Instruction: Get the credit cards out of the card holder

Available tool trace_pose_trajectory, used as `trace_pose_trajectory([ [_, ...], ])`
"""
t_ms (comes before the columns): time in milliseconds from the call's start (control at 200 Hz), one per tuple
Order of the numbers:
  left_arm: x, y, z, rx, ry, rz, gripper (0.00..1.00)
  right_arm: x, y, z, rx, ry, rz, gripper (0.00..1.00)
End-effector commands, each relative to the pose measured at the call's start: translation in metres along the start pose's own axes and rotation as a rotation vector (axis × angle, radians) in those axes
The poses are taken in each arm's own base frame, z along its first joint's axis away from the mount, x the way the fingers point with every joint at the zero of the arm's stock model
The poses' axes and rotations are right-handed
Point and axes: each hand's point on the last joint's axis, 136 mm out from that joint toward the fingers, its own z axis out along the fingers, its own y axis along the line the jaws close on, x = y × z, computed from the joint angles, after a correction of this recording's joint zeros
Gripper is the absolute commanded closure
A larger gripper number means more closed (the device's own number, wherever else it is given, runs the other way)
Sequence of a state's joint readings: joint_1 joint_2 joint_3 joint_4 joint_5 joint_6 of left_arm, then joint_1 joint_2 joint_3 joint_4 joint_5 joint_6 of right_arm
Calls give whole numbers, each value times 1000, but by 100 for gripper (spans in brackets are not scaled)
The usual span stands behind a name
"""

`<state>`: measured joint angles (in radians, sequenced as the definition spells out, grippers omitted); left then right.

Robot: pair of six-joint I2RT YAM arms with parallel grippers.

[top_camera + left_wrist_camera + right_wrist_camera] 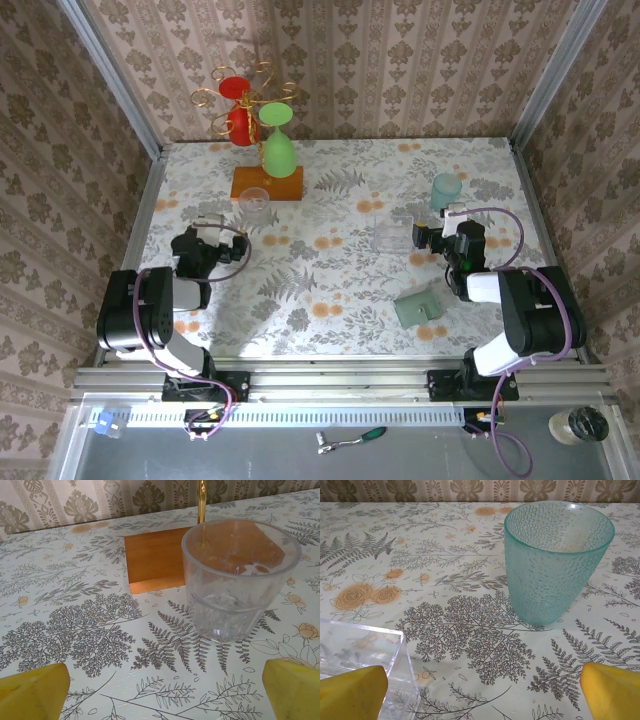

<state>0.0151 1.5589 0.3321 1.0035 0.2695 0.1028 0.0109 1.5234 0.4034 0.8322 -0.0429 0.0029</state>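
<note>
Beside right arm (512, 300): card holder (417, 304) | right hand (480, 692) spread, empty

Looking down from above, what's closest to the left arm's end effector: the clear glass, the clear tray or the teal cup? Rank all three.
From the left end effector, in the top view:
1. clear glass, just ahead of it.
2. clear tray, mid-table, off to its right.
3. teal cup, farther right and back.

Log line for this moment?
left gripper: open, facing clear glass tumbler | right gripper: open, facing teal dimpled cup | sage-green bifold card holder: untouched
</note>
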Motion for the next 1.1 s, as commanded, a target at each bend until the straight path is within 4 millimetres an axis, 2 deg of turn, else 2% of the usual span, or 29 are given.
trace_pose_trajectory([
  [0, -6, 6, 2, -14, -11, 9, 0, -5, 4, -2, -21, -33, -11, 0],
  [430, -6, 7, 3, -20, -3, 3, 0, -5, 2, -1, -24, -31, -4, 0],
  [940, -5, 21, 3, -61, 6, -40, 0, -6, 0, -1, -10, -30, 4, 0],
  [1095, -10, 21, -6, -94, -36, -31, 0, -22, -4, -2, 9, 33, 13, 0],
])
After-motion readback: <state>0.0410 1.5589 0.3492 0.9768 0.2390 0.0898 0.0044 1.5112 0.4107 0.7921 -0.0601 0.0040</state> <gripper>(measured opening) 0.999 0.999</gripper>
